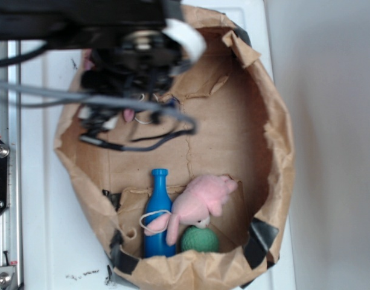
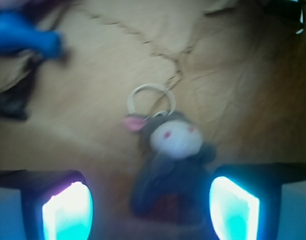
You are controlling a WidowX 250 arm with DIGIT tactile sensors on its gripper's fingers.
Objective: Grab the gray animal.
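Now lining up over gray animal (image 2: 170,160): jaws wide open, empty, straddling its lower body. Next, lower and close squarely on the torso.

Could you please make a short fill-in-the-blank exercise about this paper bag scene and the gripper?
1. The gray animal has a white face and ____ eyes.
2. The gripper is ____, with the toy lying between its fingers.
3. The pink plush leans on a ____ bottle.
4. Beside the bottle lies a ____ ball.

Missing words: red; open; blue; green
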